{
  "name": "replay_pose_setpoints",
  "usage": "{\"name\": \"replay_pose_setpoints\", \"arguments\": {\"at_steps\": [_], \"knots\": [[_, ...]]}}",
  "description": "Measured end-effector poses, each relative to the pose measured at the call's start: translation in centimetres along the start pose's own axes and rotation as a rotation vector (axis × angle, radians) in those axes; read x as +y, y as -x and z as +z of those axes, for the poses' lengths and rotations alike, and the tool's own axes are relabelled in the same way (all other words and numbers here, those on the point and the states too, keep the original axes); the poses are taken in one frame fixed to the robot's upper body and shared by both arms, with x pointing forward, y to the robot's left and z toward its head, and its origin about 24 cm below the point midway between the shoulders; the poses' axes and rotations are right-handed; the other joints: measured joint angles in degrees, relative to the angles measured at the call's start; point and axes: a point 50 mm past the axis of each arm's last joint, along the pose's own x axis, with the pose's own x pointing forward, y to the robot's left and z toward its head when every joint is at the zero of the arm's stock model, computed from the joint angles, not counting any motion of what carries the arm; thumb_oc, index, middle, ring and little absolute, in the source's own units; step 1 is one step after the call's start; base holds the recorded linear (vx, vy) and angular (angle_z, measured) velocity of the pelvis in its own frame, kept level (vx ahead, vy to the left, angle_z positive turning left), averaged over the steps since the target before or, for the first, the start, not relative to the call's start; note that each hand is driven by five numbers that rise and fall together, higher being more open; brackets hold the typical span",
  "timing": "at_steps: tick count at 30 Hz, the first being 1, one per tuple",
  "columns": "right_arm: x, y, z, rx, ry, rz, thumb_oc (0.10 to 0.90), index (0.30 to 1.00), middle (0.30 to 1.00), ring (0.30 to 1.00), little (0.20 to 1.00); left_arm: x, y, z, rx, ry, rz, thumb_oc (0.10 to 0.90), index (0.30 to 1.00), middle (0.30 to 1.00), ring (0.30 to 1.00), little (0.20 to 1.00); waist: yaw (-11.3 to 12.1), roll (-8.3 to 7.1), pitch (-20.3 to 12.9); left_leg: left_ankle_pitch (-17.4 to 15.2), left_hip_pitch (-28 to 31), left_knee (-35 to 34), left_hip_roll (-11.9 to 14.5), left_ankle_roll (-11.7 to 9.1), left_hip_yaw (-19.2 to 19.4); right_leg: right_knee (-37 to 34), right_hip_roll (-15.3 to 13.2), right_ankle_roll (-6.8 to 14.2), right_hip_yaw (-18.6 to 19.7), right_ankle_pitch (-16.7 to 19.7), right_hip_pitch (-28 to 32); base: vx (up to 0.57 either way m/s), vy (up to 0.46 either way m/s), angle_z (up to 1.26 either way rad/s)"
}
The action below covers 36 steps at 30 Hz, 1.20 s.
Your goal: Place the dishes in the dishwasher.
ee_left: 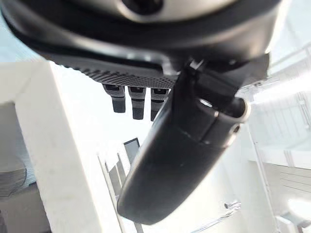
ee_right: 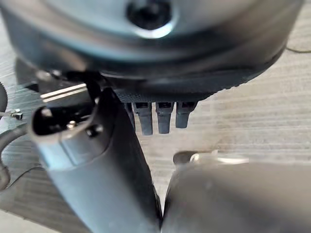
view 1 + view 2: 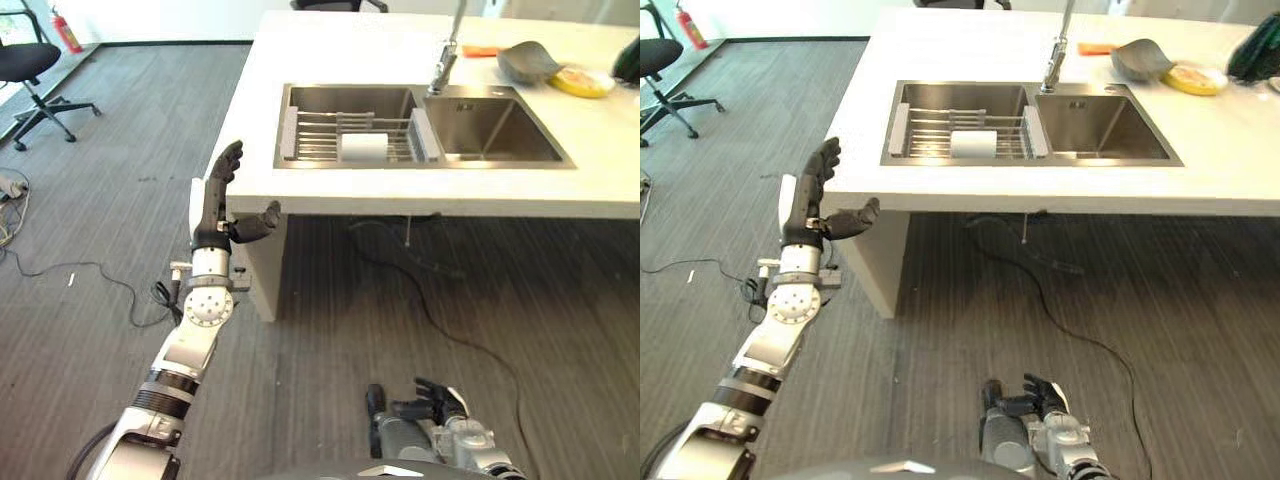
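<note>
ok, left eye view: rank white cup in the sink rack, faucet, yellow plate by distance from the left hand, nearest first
From the left hand, raised off the counter's left corner, fingers straight:
1. White cup, in the rack in the left basin.
2. Faucet, behind the basins' divider.
3. Yellow plate, far right on the counter.

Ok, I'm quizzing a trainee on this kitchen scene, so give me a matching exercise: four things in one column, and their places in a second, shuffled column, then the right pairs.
Things:
1. white cup
2. grey bowl
3. left hand
4. right hand

Places:
A. low over the floor, near the bottom of the head views
B. on the rack in the sink's left basin
C. on the counter behind the sink's right basin
D. raised with straight fingers beside the counter's near left corner

Pairs: 1-B, 2-C, 3-D, 4-A
</note>
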Motion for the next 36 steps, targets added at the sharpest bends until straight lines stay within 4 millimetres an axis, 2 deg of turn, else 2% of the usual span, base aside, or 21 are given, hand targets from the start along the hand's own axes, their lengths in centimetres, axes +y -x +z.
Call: {"name": "replay_pose_setpoints", "arguments": {"at_steps": [3,5,6,8,11,12,13,15,16,18,19,21,24,25,27,28,31,33,34,35,36], "knots": [[-0.6,0.1,-0.5,0.017,-0.025,-0.017,0.800,0.900,0.900,0.900,0.900,-0.1,0.9,-0.8,0.037,0.001,-0.006,0.800,0.900,0.900,0.900,0.900,-0.3,0.11,0.1,1.8,-0.8,4.0,1.6,-4.0,-0.1,1.0,1.2,-2.6,-0.1,-1.5,1.6,0.30,-0.262,-0.06],[-1.2,0.1,-0.5,0.029,-0.022,-0.025,0.800,0.900,0.900,0.900,0.900,-0.3,0.8,-0.6,0.029,-0.003,-0.019,0.800,0.900,0.900,0.900,0.900,-1.8,0.58,0.4,3.5,-0.9,1.1,2.1,-4.5,-1.3,0.6,1.3,-3.7,-1.3,-2.5,3.4,0.24,-0.303,0.18],[-1.4,0.1,-0.6,0.039,-0.006,-0.019,0.800,0.900,0.900,0.900,0.900,-0.2,0.8,-0.5,0.023,-0.002,-0.027,0.800,0.900,0.900,0.900,0.900,-1.7,0.85,0.4,5.7,-1.8,3.0,2.7,-4.8,-1.5,-0.3,2.2,-3.5,-1.8,-3.6,4.8,0.15,-0.319,0.09],[-1.1,0.2,-1.1,0.052,0.006,-0.003,0.800,0.900,0.900,0.900,0.900,-0.2,0.9,-0.6,0.028,0.001,-0.025,0.800,0.900,0.900,0.900,0.900,-1.5,0.61,0.4,5.7,-2.6,7.2,3.2,-5.1,-2.9,-3.6,2.2,-3.3,-2.3,-3.2,8.3,0.09,-0.207,0.16],[-0.9,0.0,-0.5,0.041,-0.031,0.001,0.800,0.900,0.900,0.900,0.900,0.5,1.0,-0.3,0.018,0.024,0.002,0.800,0.900,0.900,0.900,0.900,-0.3,1.07,0.3,5.9,-7.1,17.9,4.0,-5.9,-5.1,-7.6,3.5,-4.9,-3.5,-3.5,11.6,0.17,-0.333,0.13],[-0.7,-0.1,0.4,0.015,-0.072,0.006,0.800,0.900,0.900,0.900,0.900,0.9,1.0,0.3,-0.001,0.052,0.019,0.800,0.900,0.900,0.900,0.900,0.9,0.52,1.0,6.7,-10.7,25.9,3.2,-5.5,-6.6,-7.6,3.6,-6.8,-2.9,-3.1,12.0,0.07,-0.141,-0.28],[-0.4,-0.2,1.2,-0.012,-0.095,0.005,0.800,0.900,0.900,0.900,0.900,1.2,1.3,0.9,-0.022,0.072,0.028,0.800,0.900,0.900,0.900,0.900,2.5,-0.71,2.1,9.3,-14.8,34.3,2.0,-5.6,-8.8,-7.7,2.9,-7.0,-2.0,-2.5,12.7,0.07,-0.094,-0.40],[0.0,-0.5,3.4,-0.089,-0.098,0.021,0.800,0.900,0.900,0.900,0.900,1.2,1.8,0.9,-0.023,0.075,0.013,0.800,0.900,0.900,0.900,0.900,3.9,-1.99,3.2,6.4,-20.7,42.5,-2.2,-5.5,-12.2,-9.0,1.9,-8.8,-1.6,-3.5,16.2,0.19,-0.112,-0.17],[0.0,-0.5,3.7,-0.108,-0.079,0.024,0.800,0.900,0.900,0.900,0.900,1.0,2.1,1.1,-0.031,0.081,-0.003,0.800,0.900,0.900,0.900,0.900,3.9,-2.05,3.6,5.0,-22.5,41.4,-3.4,-5.2,-10.8,-10.2,1.8,-8.7,-1.4,-3.6,17.4,0.18,-0.037,0.00],[-0.5,-0.5,4.2,-0.130,-0.065,0.014,0.800,0.900,0.900,0.900,0.900,0.5,2.4,1.5,-0.045,0.090,-0.035,0.800,0.900,0.900,0.900,0.900,4.1,-1.28,4.0,3.8,-23.4,31.1,-4.6,-3.4,-8.0,-12.9,1.8,-8.1,-1.9,-2.6,19.4,0.19,0.009,0.01],[-0.8,-0.5,4.0,-0.124,-0.064,0.006,0.800,0.900,0.900,0.900,0.900,0.4,2.4,1.7,-0.056,0.092,-0.051,0.800,0.900,0.900,0.900,0.900,3.9,-0.20,3.9,4.7,-23.9,24.1,-5.2,-2.2,-5.9,-14.8,2.7,-8.0,-2.5,-2.6,21.3,0.19,0.009,0.17],[-1.0,-0.4,2.8,-0.084,-0.072,-0.003,0.800,0.900,0.900,0.900,0.900,-0.1,2.3,1.9,-0.066,0.094,-0.076,0.800,0.900,0.900,0.900,0.900,2.8,0.13,3.8,6.5,-21.6,11.9,-5.5,-0.3,-0.2,-15.2,3.1,-7.6,-3.8,-3.6,22.6,0.10,0.037,0.29],[-1.0,0.0,0.6,-0.027,-0.088,-0.007,0.800,0.900,0.900,0.900,0.900,-0.4,2.4,2.2,-0.086,0.063,-0.115,0.800,0.900,0.900,0.900,0.900,1.4,1.53,3.1,8.2,-20.6,9.7,-3.8,1.5,5.0,-15.1,4.4,-7.0,-4.5,-4.1,23.4,0.08,0.022,0.05],[-1.2,0.2,-0.4,0.013,-0.092,-0.016,0.800,0.900,0.900,0.900,0.900,-0.5,2.3,2.3,-0.095,0.042,-0.137,0.800,0.900,0.900,0.900,0.900,1.1,1.74,3.0,11.7,-18.0,6.9,-4.3,2.3,3.5,-15.1,4.5,-6.4,-3.5,-4.7,23.7,0.14,0.017,-0.20],[-1.4,0.3,-0.8,0.031,-0.096,-0.022,0.800,0.900,0.900,0.900,0.900,-0.7,2.3,2.3,-0.099,0.037,-0.147,0.800,0.900,0.900,0.900,0.900,0.6,1.51,3.1,11.7,-16.2,4.8,-4.8,2.5,3.3,-15.1,4.3,-5.4,-3.4,-5.3,24.5,0.18,0.034,0.02],[-1.2,0.6,-2.2,0.072,-0.115,-0.026,0.800,0.900,0.900,0.900,0.900,-1.2,2.0,2.8,-0.119,0.027,-0.188,0.800,0.900,0.900,0.900,0.900,-0.4,0.68,3.1,11.3,-13.2,1.5,-5.7,3.0,3.1,-15.1,3.8,-4.7,-4.6,-6.2,26.5,0.22,0.085,0.37],[-1.3,1.0,-3.5,0.104,-0.118,-0.033,0.800,0.900,0.900,0.900,0.900,-1.2,2.0,3.5,-0.157,0.005,-0.212,0.800,0.900,0.900,0.900,0.900,-0.7,0.86,1.6,9.5,-9.7,-2.7,-5.8,4.8,3.0,-13.4,3.9,-4.0,-4.8,-8.8,26.8,0.06,0.076,0.23],[-0.9,1.1,-3.6,0.108,-0.122,-0.020,0.800,0.900,0.900,0.900,0.900,-0.7,1.9,3.8,-0.183,-0.035,-0.222,0.800,0.900,0.900,0.900,0.900,-0.5,0.72,1.7,9.1,-9.3,-2.8,-6.1,5.7,3.1,-8.9,3.4,-3.1,-4.4,-10.1,25.0,0.00,0.050,-0.03],[-0.8,1.0,-3.3,0.096,-0.136,-0.009,0.800,0.900,0.900,0.900,0.900,-0.5,1.7,4.1,-0.197,-0.045,-0.215,0.800,0.900,0.900,0.900,0.900,-0.7,0.99,1.8,8.5,-8.8,-2.7,-6.3,7.1,2.6,10.4,2.5,-1.3,-4.1,-15.9,15.4,0.07,0.033,0.24],[-0.2,0.9,-2.5,0.058,-0.161,0.010,0.800,0.900,0.900,0.900,0.900,-0.3,1.5,4.2,-0.205,-0.057,-0.219,0.800,0.900,0.900,0.900,0.900,-1.5,-0.18,1.9,7.9,-8.2,-2.7,-8.0,8.6,1.4,28.4,1.2,3.0,-0.6,-18.8,5.5,0.07,0.033,0.24],[-0.2,0.9,-2.5,0.058,-0.161,0.010,0.800,0.900,0.900,0.900,0.900,-0.3,1.5,4.2,-0.205,-0.057,-0.219,0.800,0.900,0.900,0.900,0.900,-1.5,-0.18,1.9,7.9,-8.2,-2.7,-8.0,8.6,1.4,28.4,1.2,3.0,-0.6,-18.8,5.5,0.10,-0.088,0.67]]}}
